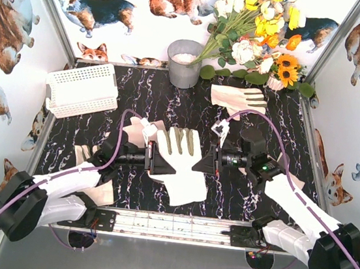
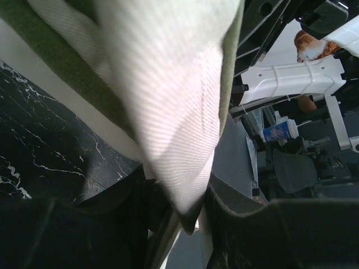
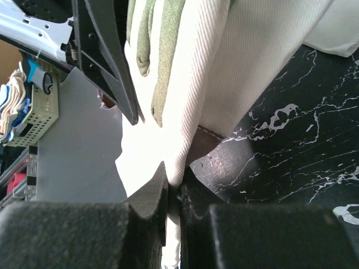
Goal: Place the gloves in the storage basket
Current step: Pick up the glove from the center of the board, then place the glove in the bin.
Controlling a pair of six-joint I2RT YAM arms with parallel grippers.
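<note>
A cream-white glove (image 1: 181, 167) with grey finger patches is held above the middle of the black marble table, between both grippers. My left gripper (image 1: 163, 162) is shut on its left edge, and the fabric (image 2: 174, 101) is pinched between the pads. My right gripper (image 1: 201, 163) is shut on its right edge (image 3: 224, 73). Another glove (image 1: 239, 99) lies at the back right. One glove (image 1: 142, 130) lies just behind the left gripper. More gloves (image 1: 98, 187) lie under the left arm. The white lattice storage basket (image 1: 84, 88) sits at the back left corner.
A grey round metal bucket (image 1: 184, 63) stands at the back centre. A bunch of flowers (image 1: 258, 32) is at the back right. Walls with corgi prints close in the table on three sides. Purple cables loop over both arms.
</note>
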